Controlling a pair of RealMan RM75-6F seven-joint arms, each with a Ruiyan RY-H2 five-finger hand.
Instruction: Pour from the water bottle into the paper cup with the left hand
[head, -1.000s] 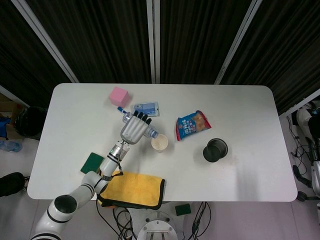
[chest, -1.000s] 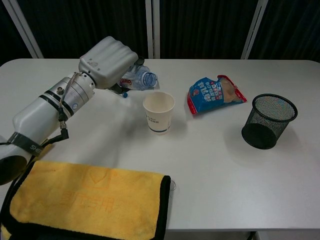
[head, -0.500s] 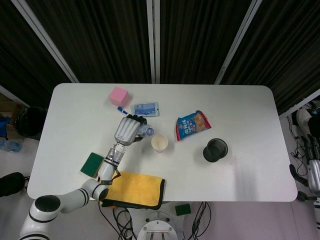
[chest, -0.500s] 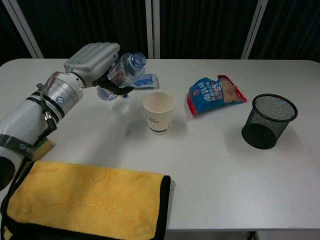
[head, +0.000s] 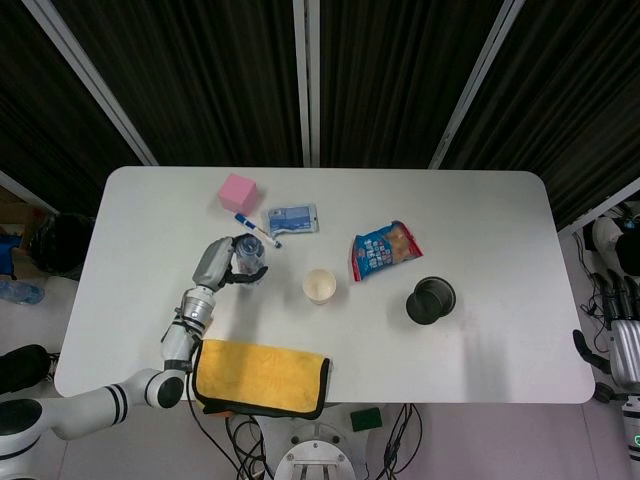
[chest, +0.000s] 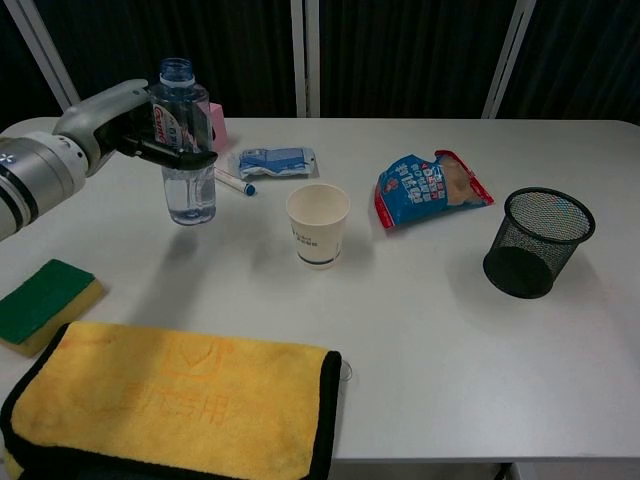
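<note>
Your left hand (chest: 120, 125) holds the clear plastic water bottle (chest: 185, 160) upright, the fingers wrapped around its labelled middle from the left side. The bottle has a blue cap on its neck, and a little water shows near its base. In the chest view its base hangs just above the white table (chest: 450, 360); contact with the surface cannot be confirmed. In the head view the same hand (head: 218, 262) and bottle (head: 249, 256) sit left of the white paper cup (head: 319, 286), with a clear gap between them.

The paper cup (chest: 318, 225) stands upright, open mouth up, near the table's middle. What it contains cannot be told.

Your right hand (head: 625, 345) shows only at the far right edge of the head view, off the table; its fingers are open.

Other items on the table:
- pink cube (head: 238, 191) at the back left
- blue-capped marker pen (chest: 232, 182) just behind the bottle
- small blue-and-white packet (chest: 275, 160) beside the pen
- blue and red snack bag (chest: 432, 187) right of the cup
- black wire-mesh cup (chest: 535, 243) further right
- green sponge (chest: 40, 303) at the near left
- folded yellow cloth with black edging (chest: 180, 405) at the front edge
</note>
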